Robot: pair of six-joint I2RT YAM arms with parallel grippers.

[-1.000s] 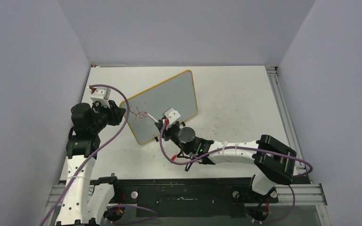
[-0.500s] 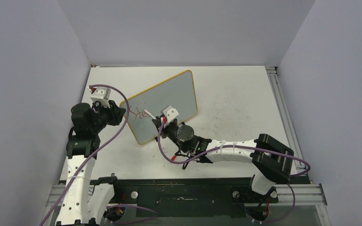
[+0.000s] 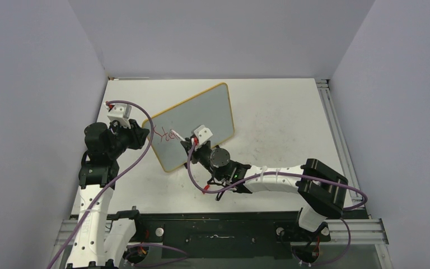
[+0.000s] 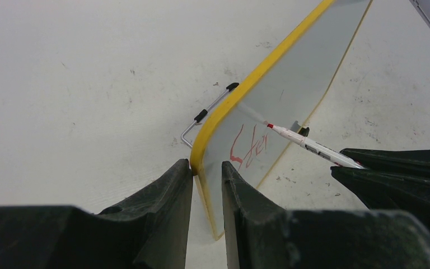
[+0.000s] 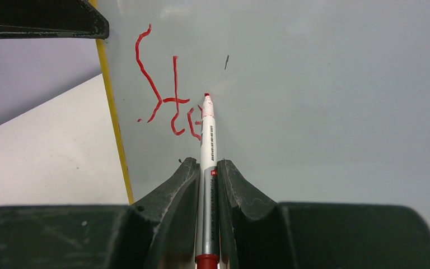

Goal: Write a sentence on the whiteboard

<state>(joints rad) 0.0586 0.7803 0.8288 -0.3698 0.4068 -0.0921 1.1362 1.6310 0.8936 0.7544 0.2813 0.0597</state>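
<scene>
Top external view: my right gripper (image 3: 189, 143) has barely moved since a second ago. Everything else has stayed put. I think that means I am fixing a letter or starting the next one, so the sentence is only just begun (lots more words to go).

This gripper is squeezed tight on the marker (image 5: 208, 140). The red tip looks like it touches the board (image 3: 201, 109), just right of the letters. My left gripper (image 4: 206, 166) is pinched narrow on the board's yellow edge. It holds the board standing up, tilted, on the table (image 3: 280, 112) near the left side.

Now I count.
- One board.
- One marker.
- Two grippers, both busy.
- Three red letters that I can read, "Ste", plus one small stroke partly hidden behind the marker.
- One tiny dark mark higher up on the board.
- One wire foot (image 4: 204, 115) that shows behind the board.
</scene>
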